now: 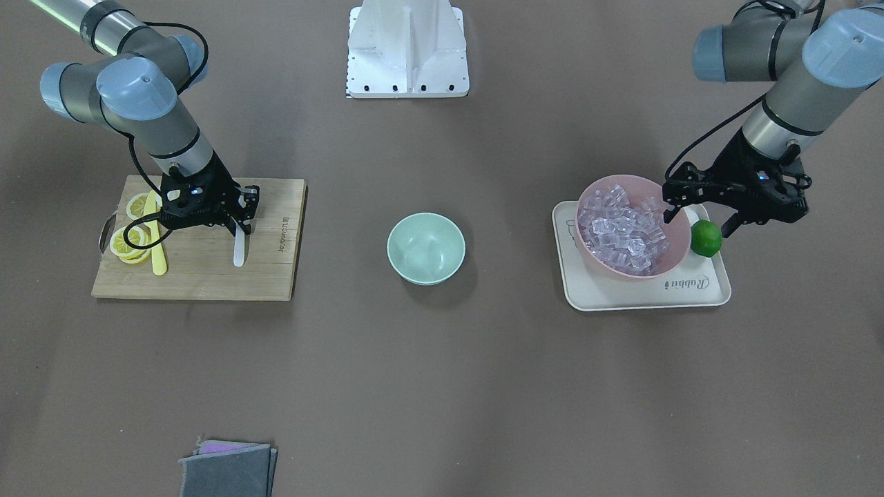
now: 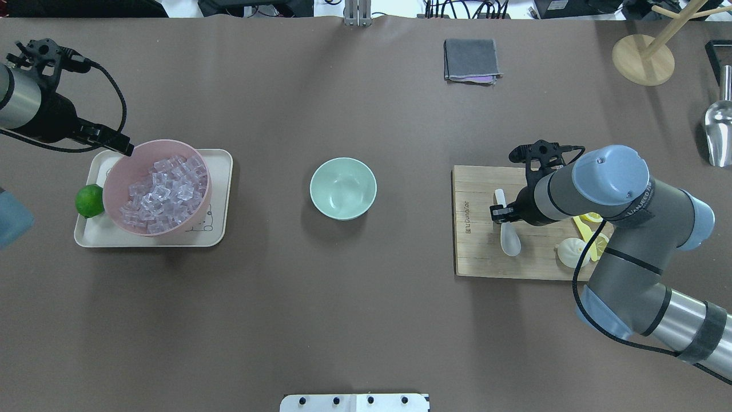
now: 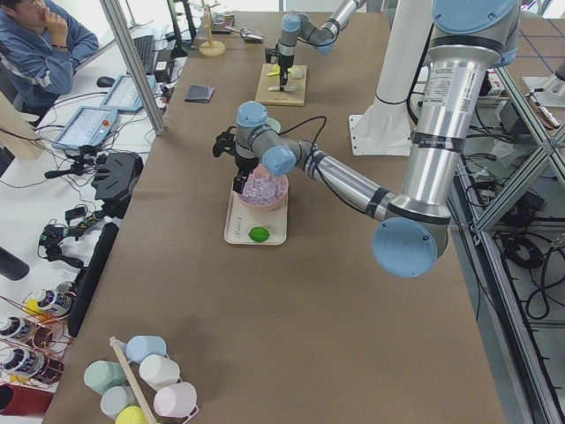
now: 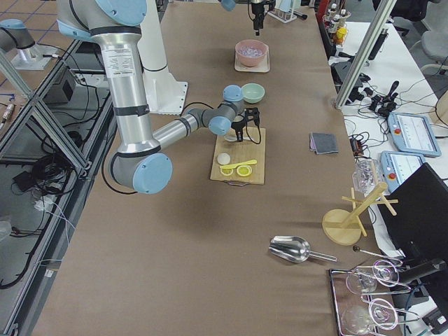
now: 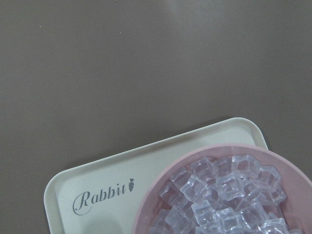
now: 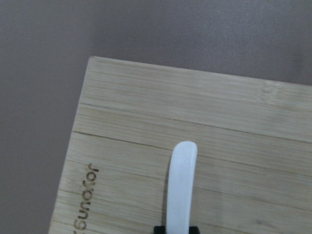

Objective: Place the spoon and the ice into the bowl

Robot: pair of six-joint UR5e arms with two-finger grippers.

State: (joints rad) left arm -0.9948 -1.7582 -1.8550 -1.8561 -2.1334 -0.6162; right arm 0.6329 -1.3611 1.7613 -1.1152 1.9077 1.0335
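Note:
The white spoon (image 1: pixel 239 250) lies on the wooden cutting board (image 1: pixel 269 276); the overhead view (image 2: pixel 509 237) shows its scoop toward the robot. My right gripper (image 1: pixel 239 222) is down over it, and in the right wrist view the two black fingertips (image 6: pixel 160 229) press either side of the handle (image 6: pixel 181 185). The mint-green bowl (image 1: pixel 426 247) stands empty at the table's middle (image 2: pixel 343 187). Ice cubes (image 1: pixel 625 231) fill the pink bowl (image 1: pixel 680 252), also in the left wrist view (image 5: pixel 229 200). My left gripper (image 1: pixel 697 219) hangs open and empty over that bowl's rim by the lime.
The pink bowl and a lime (image 1: pixel 706 238) sit on a cream tray (image 1: pixel 649 293). Lemon slices (image 1: pixel 131 241) and a yellow knife (image 1: pixel 159 257) lie on the board beside my right gripper. A grey cloth (image 2: pixel 470 58), a wooden stand (image 2: pixel 642 59) and a metal scoop (image 2: pixel 719 129) lie along the far side.

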